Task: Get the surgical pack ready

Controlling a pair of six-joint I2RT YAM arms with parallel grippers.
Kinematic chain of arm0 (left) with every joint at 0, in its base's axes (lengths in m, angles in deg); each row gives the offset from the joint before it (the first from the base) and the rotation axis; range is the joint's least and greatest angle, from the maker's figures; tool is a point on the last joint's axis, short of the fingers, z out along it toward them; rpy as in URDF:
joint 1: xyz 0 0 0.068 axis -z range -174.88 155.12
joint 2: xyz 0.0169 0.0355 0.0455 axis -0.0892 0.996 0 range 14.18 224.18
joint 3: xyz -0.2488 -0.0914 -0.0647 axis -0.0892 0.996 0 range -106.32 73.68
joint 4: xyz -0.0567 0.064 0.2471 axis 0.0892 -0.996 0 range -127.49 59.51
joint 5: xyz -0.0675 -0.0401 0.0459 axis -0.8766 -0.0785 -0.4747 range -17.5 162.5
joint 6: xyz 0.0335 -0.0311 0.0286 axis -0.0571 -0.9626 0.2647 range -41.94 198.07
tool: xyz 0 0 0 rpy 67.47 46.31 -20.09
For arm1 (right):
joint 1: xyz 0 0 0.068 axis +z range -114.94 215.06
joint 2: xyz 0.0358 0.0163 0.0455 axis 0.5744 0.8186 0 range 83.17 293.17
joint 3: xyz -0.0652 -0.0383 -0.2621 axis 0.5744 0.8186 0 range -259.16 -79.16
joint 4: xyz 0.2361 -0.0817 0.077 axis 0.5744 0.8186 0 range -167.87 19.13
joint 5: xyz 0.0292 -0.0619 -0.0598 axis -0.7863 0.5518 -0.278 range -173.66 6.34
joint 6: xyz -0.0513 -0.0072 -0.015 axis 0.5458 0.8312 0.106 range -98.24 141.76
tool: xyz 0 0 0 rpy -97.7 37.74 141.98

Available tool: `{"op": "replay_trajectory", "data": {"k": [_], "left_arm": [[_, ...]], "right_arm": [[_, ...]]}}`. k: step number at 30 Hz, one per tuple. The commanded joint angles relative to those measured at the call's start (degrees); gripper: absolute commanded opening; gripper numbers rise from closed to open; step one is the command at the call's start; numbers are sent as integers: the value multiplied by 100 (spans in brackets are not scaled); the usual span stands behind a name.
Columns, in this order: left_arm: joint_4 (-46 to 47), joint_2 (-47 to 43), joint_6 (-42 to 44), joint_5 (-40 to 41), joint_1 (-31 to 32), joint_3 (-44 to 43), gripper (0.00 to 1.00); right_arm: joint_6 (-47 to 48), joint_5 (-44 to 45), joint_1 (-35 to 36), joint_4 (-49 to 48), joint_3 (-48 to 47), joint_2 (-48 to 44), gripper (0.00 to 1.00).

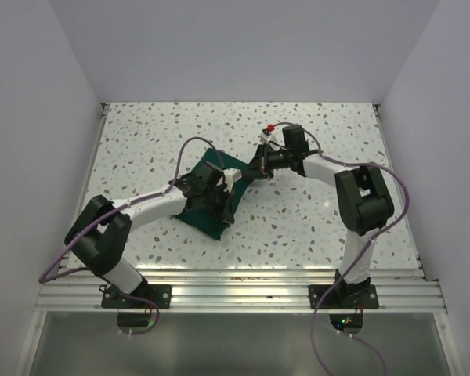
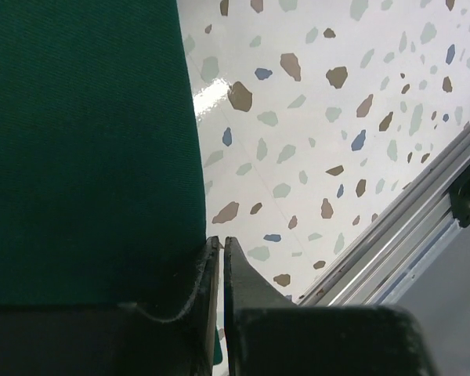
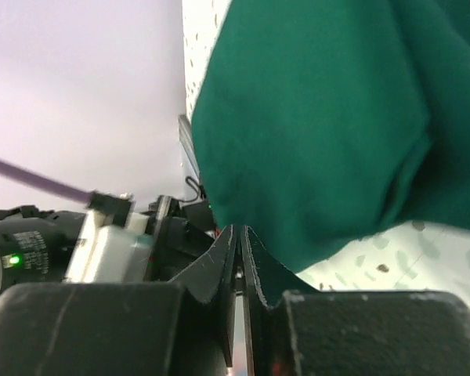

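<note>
Overhead, two wrist close-ups; shared cloth (image 1: 210, 219)

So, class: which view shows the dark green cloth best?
Top external: the dark green cloth shows its whole spread, though partly covered. Left wrist shows only a flat edge; right wrist a bunched fold.

From the lower left: left arm (image 1: 149, 207) folded sharply at the elbow, forearm stretched right toward frame centre. At its end, left gripper (image 1: 222, 192) (image 2: 221, 241), jaws pressed to a thin slit. From the lower right: right arm (image 1: 364, 200) raised, elbow high, forearm reaching left. Right gripper (image 1: 254, 168) (image 3: 239, 229) just beside the left one near centre, jaws likewise nearly together.
</note>
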State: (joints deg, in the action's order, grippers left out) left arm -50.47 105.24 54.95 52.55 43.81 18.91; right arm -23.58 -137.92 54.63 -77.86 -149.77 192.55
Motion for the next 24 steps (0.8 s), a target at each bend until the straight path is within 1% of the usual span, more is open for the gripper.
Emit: {"op": "replay_trajectory", "data": {"k": [1,3,6,10,12,16,18,19,20,21,23,24], "left_arm": [[662,-2,-193,-308,-3,308,9],[759,51,-202,-221,-3,431,9],[733,236,-132,7,-3,370,9],[471,718,114,359,-55,-33,9],[330,999,271,508,-195,-192,9],[119,1325,535,570,-608,-595,8],[-4,1466,729,544,-854,-780,8],[-101,1484,790,518,-968,-956,7],[-163,1484,930,466,-995,-1036,7],[-224,1458,984,474,-1004,-1115,7],[-321,1370,1089,326,-1005,-1195,14],[-278,1196,1081,238,-1005,-1090,20]], "right_arm": [[-379,-787,29,-800,73,477,9],[-317,-849,29,-1124,187,619,10],[-291,-858,46,-1477,293,891,10],[-265,-578,20,-1592,127,1164,9],[-195,-428,3,-1435,-31,1374,9],[-63,-331,-32,-1083,-654,1744,9],[113,-287,-76,-662,-936,1920,9],[340,-261,-68,-469,-1242,1946,9],[472,-243,-68,-32,-1393,1946,9],[569,-199,-68,181,-1525,1920,9],[772,-138,-76,620,-1745,1815,9],[860,-16,-76,806,-1850,1658,9]]}}
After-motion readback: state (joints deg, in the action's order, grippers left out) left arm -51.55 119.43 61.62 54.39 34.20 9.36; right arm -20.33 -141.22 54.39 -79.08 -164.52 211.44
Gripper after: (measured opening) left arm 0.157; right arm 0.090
